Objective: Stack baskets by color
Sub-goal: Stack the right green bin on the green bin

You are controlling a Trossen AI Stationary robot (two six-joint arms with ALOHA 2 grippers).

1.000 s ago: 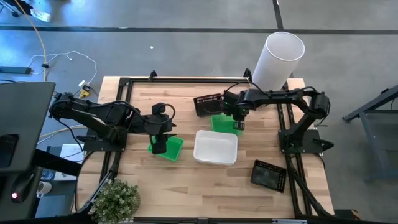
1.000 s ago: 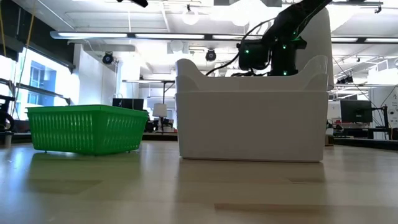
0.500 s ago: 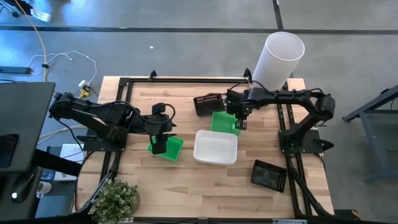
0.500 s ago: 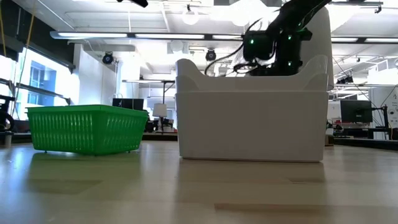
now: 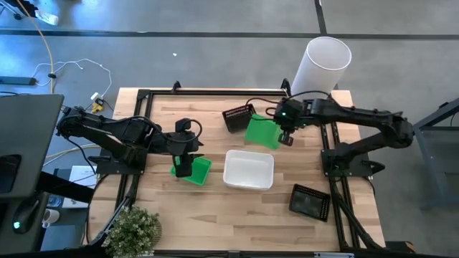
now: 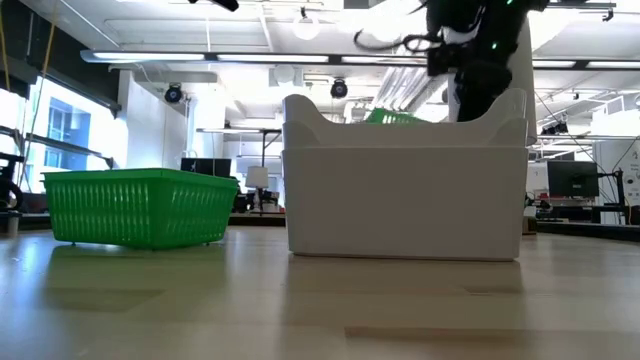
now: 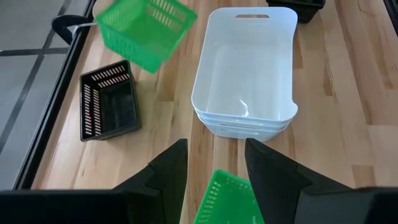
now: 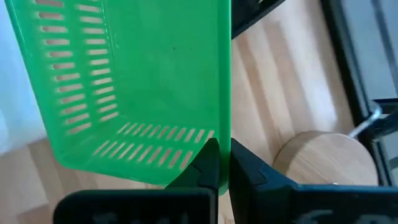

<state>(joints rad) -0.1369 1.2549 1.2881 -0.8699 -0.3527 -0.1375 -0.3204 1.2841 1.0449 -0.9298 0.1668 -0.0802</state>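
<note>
Green basket (image 5: pixel 262 132) lifted off the table and tilted, pinched by its rim wall in the right gripper (image 5: pixel 285 133), fingers clenched tight on the thin green edge; seen in the right wrist view as a slotted green tub (image 8: pixel 130 87) with the wall clamped between the two dark fingers (image 8: pixel 208 163). Just beside it, toward the far edge, a black mesh basket (image 5: pixel 237 118) resting on the table. Nearer the middle, stacked white baskets (image 5: pixel 249 170), nested one in another, empty inside. To their left, a second green basket (image 5: pixel 197 170) flat on the wood, with the left gripper (image 5: pixel 184 166) poised over its near end, fingers spread and gripping nothing. Another black mesh basket (image 5: pixel 310 201) apart at the front right of the table (image 5: pixel 215 215). Behind the right arm, a tall white cylinder (image 5: pixel 320 68) on a round wooden base. Leafy plant (image 5: pixel 134 229) at the front left corner.
</note>
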